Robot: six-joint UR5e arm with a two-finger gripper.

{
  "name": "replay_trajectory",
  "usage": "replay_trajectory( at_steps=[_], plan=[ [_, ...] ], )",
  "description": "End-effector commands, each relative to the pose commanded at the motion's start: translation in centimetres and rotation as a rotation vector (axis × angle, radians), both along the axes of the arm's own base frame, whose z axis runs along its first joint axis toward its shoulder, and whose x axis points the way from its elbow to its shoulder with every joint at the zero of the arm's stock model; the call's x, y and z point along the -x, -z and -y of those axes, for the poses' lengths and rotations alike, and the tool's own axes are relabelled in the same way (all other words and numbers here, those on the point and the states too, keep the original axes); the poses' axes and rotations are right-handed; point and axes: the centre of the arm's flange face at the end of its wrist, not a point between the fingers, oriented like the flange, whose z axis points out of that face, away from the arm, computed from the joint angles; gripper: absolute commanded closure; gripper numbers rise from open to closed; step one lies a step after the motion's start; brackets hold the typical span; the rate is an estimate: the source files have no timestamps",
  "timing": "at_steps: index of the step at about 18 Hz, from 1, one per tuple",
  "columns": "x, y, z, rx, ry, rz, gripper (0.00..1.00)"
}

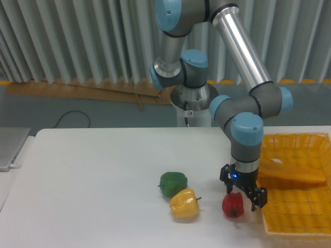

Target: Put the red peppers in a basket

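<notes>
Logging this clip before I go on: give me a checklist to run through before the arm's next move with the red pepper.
1. Target found: red pepper on the table, right of the yellow pepper: ok.
2. Gripper at the pepper, jaws open astride it: ok.
3. Grip closed on pepper: not ok.
4. Contact of jaws with pepper: cannot tell.
5. Yellow and green pepper clear of the gripper: ok.
6. Basket close at right, open-topped: ok.
</notes>
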Motion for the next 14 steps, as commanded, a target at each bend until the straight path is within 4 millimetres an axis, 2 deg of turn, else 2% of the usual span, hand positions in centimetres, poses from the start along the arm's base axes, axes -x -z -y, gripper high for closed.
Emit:
replay_trajectory(
  at_steps=[4, 9, 13, 14],
  plan=[
    [-0.1, 0.2, -0.3, 0.002, 0.005, 0.0, 0.0],
    [-0.1, 1.7, -0.9, -0.001, 0.015, -0.009, 0.0],
    [0.0, 1.9, -1.0, 0.0, 0.02, -0.009, 0.0],
    [0.1, 2.0, -1.0, 0.001, 0.02, -0.008, 0.03]
  ],
)
